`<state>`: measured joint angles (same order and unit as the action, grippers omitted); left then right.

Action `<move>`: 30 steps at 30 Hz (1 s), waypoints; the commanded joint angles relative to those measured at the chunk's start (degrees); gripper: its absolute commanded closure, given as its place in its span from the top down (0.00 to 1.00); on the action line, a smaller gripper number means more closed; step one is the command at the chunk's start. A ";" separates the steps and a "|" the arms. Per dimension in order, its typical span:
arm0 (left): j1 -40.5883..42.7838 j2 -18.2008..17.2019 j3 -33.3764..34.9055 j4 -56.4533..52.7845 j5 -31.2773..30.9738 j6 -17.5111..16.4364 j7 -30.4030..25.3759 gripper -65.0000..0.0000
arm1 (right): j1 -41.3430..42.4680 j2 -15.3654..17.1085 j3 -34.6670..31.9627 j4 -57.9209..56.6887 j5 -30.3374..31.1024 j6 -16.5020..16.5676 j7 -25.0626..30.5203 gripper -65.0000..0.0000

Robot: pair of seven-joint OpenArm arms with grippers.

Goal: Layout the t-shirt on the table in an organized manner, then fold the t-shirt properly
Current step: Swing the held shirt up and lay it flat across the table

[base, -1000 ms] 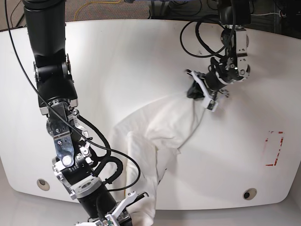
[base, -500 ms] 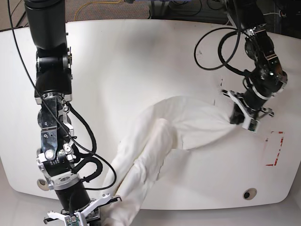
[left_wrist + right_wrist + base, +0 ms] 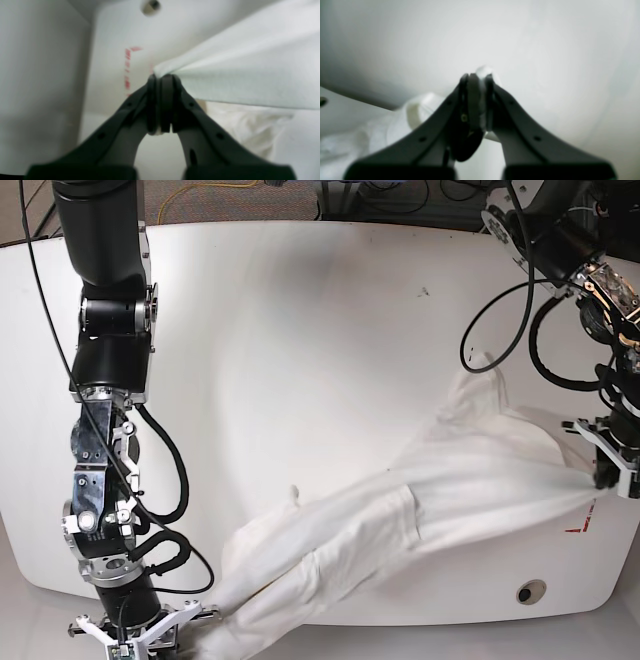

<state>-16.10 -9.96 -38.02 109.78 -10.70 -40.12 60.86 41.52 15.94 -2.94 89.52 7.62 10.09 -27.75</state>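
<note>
Currently the t-shirt [image 3: 400, 520] is held stretched above the table [image 3: 280, 330], pinched at opposite ends by the left gripper [image 3: 161, 80] and right gripper [image 3: 480, 77], both clamped on cloth. Fabric appears light, limp and crease-prone; hems or shoulders seem the best holds. Its print is hidden, and both wrist views are blurred.

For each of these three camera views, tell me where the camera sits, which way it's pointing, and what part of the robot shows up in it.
Base: high above the table, looking down; both arms show, the t-shirt stretched between them.
Left wrist: behind the left gripper, looking along its shut jaws to the pinched t-shirt, red-and-white tape mark and a grommet hole.
Right wrist: behind the right gripper, shut on white cloth; blurred table beyond.
Shared: t-shirt in all three; tape mark in base and left wrist.
</note>
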 commanded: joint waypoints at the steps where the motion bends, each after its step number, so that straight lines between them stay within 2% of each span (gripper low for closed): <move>1: -3.37 -2.13 -0.97 1.12 -0.42 0.12 -0.68 0.00 | 4.07 0.19 0.70 -1.91 0.16 -0.28 2.12 0.00; 7: -8.12 -5.56 -1.41 1.12 -0.42 0.12 -0.33 0.00 | 7.85 0.28 1.58 -8.33 0.16 -0.28 1.68 0.00; 10: -12.17 -7.23 -1.41 1.12 -0.42 0.12 1.86 0.00 | 11.45 0.28 1.58 -12.11 0.34 -0.28 0.89 0.00; 17: -23.77 -8.55 -0.79 1.04 -0.33 0.12 6.08 0.00 | 20.07 0.28 1.40 -18.44 0.43 -0.20 0.45 0.00; 25: -37.22 -10.84 6.77 0.60 -0.07 0.12 6.88 0.00 | 29.21 0.28 1.23 -20.81 0.43 0.07 0.19 0.00; 30: -40.91 -10.66 10.02 0.60 -0.07 0.12 6.96 0.00 | 31.32 0.28 1.40 -20.72 0.34 2.26 -3.07 0.00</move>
<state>-55.09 -20.18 -28.73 110.02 -10.98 -40.29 68.69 70.67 15.84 -1.89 68.25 7.92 12.14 -30.09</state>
